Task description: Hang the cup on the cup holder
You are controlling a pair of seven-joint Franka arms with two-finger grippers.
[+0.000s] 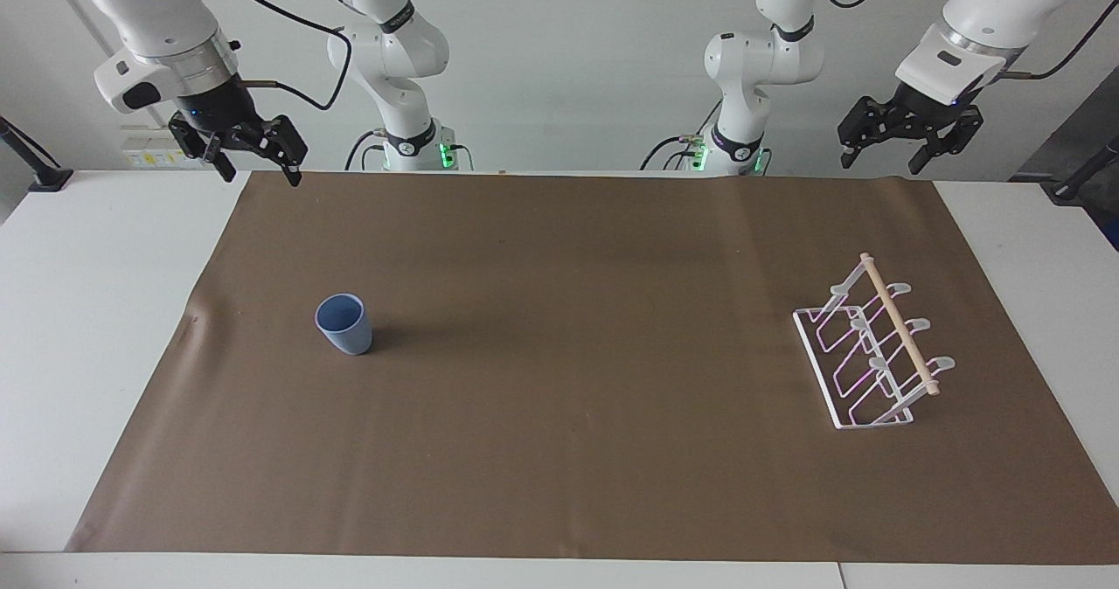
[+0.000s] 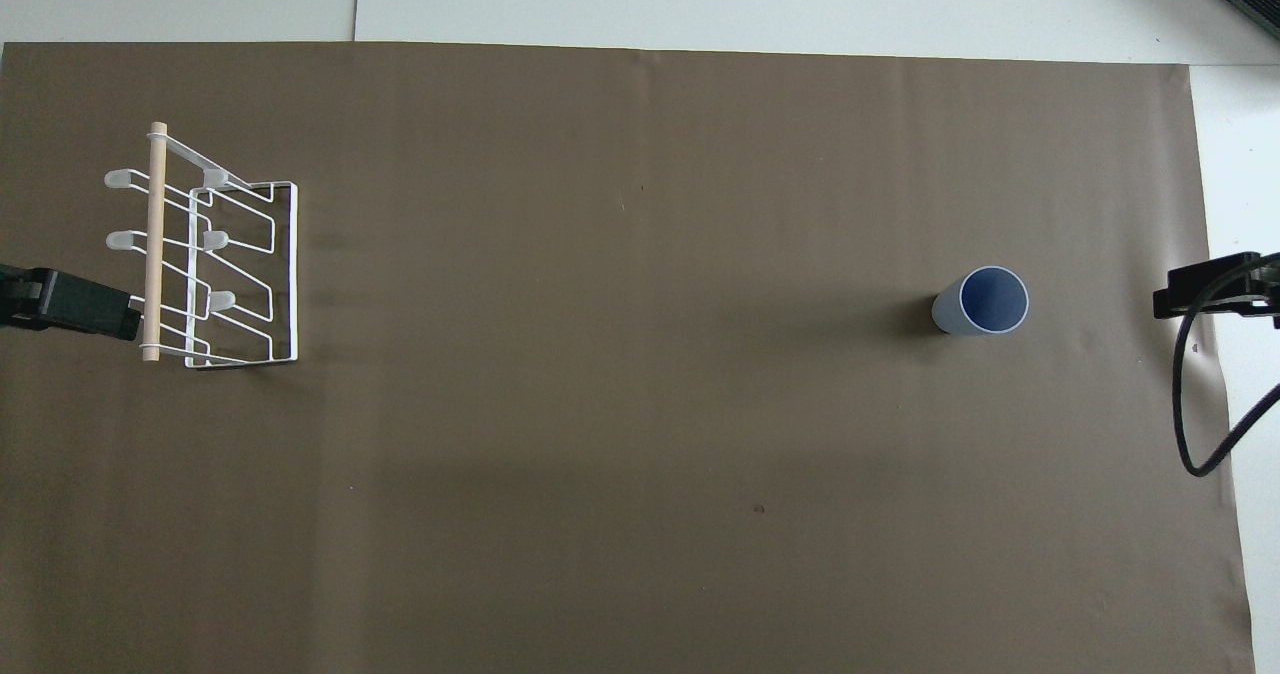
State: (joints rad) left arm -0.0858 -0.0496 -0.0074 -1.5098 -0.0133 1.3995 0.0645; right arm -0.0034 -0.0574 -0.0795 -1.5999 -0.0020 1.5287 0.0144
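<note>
The light-blue cup [image 1: 343, 324] stands upright, mouth up, on the brown mat toward the right arm's end of the table; it also shows in the overhead view [image 2: 985, 302]. The white wire cup holder [image 1: 874, 344] with its wooden dowel stands toward the left arm's end, and shows from above too [image 2: 210, 254]. Its prongs are bare. My right gripper [image 1: 262, 174] hangs open and empty in the air over the mat's side edge at the right arm's end, well apart from the cup. My left gripper [image 1: 880, 165] hangs open and empty over the mat's opposite side, apart from the holder.
The brown mat [image 1: 559, 449] covers most of the white table [image 1: 87, 309]. In the overhead view only a dark part of each hand shows at the side edges: the left gripper [image 2: 70, 302] and the right gripper [image 2: 1210, 289] with its black cable.
</note>
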